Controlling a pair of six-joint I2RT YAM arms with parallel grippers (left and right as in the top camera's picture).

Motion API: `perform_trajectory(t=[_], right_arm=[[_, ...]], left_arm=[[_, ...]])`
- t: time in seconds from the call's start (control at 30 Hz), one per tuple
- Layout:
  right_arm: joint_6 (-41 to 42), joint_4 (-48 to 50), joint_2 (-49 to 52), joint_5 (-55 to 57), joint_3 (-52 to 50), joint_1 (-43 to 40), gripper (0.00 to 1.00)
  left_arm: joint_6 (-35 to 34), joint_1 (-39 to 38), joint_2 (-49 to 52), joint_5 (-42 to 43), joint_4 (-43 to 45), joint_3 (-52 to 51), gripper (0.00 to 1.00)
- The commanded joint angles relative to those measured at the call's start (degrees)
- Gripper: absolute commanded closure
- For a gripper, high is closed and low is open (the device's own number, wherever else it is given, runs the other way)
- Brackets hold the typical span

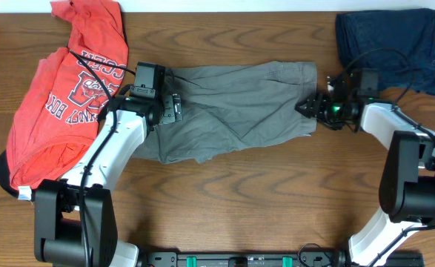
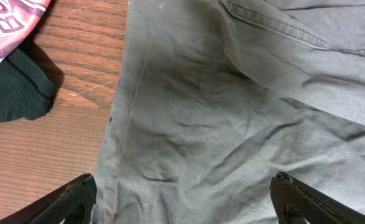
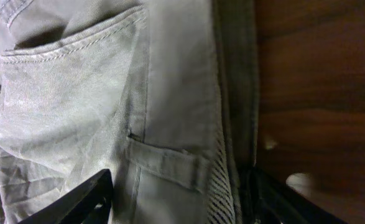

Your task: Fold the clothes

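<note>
The grey-olive shorts [image 1: 232, 111] lie spread flat across the middle of the table. My left gripper [image 1: 174, 107] is open over their left end; in the left wrist view its fingers [image 2: 183, 199] stand wide apart above wrinkled cloth [image 2: 232, 124]. My right gripper [image 1: 306, 106] is open at the right end; its fingers [image 3: 179, 199] straddle the waistband and a belt loop [image 3: 170, 165]. The red-orange T-shirt [image 1: 69, 96] with white lettering lies at the left. The dark navy garment [image 1: 387, 44] lies at the back right.
A dark piece of cloth [image 2: 14, 93] lies by the T-shirt's edge, left of the shorts; it also shows at the table's left edge [image 1: 2, 174]. Bare wood table [image 1: 261, 200] shows in front of the shorts.
</note>
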Motion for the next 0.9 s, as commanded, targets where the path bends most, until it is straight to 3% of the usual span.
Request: perform_trajectory(t=[0.0, 0.13, 0.37, 0.6, 0.87], right_arm=[[3.19, 0.09, 2.56, 2.4, -3.32, 3.61, 0.33], [4.7, 1.86, 3.28, 2.97, -3.32, 6.4, 0.41], [5.49, 5.25, 4.17, 3.08, -3.26, 7.82, 0.99], [2.64, 3.78, 3.76, 3.21, 0.15, 4.11, 0.99], [-10.05, -16.52, -0.44, 3.34, 14.43, -3.45, 0.99]], left_arm=[[0.74, 0.2, -0.39, -0.72, -0.42, 0.11, 0.09], [0.72, 0.17, -0.39, -0.72, -0.44, 0.11, 0.09], [0.74, 0.2, -0.39, -0.72, -0.96, 0.11, 0.09], [0.74, 0.26, -0.39, -0.74, -0.5, 0.11, 0.09], [0.72, 2.71, -2.14, -0.68, -0.2, 0.11, 0.09]])
